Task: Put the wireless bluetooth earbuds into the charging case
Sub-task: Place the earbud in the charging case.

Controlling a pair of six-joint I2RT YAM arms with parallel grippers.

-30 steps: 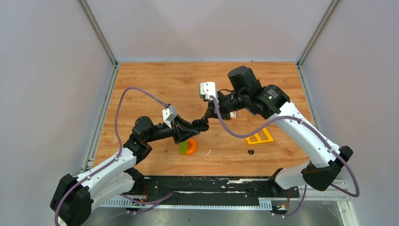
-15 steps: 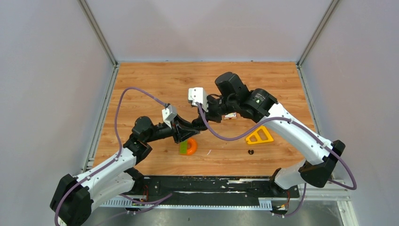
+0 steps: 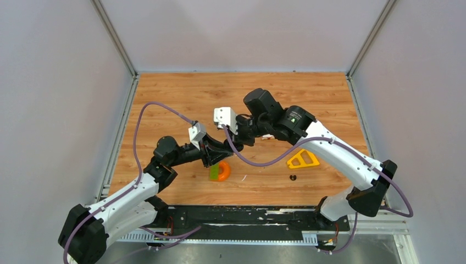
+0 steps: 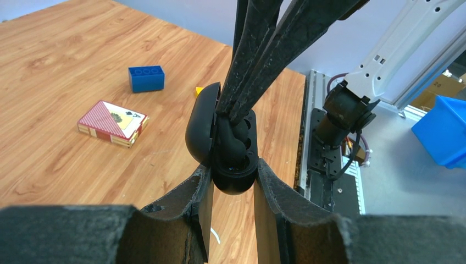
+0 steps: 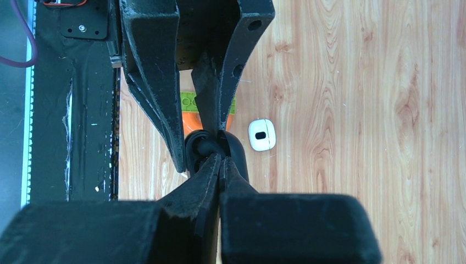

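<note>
black earbud [image 4: 233,141] in open case [image 4: 199,129]

A wooden table [image 3: 181,93] carried everything. Near its middle lay an orange ring [image 3: 223,172] with a green studded block [image 3: 213,173] touching its left side, and a thin white sliver [image 3: 242,177] just to the right of the ring. Further right lay a flat yellow triangular frame [image 3: 303,159]. A red-backed pack of playing cards [image 4: 112,122] lay flat on the wood, with a blue toy brick [image 4: 146,78] near it but apart. A blue bin [image 4: 448,132] stood beyond the table's edge.
</note>
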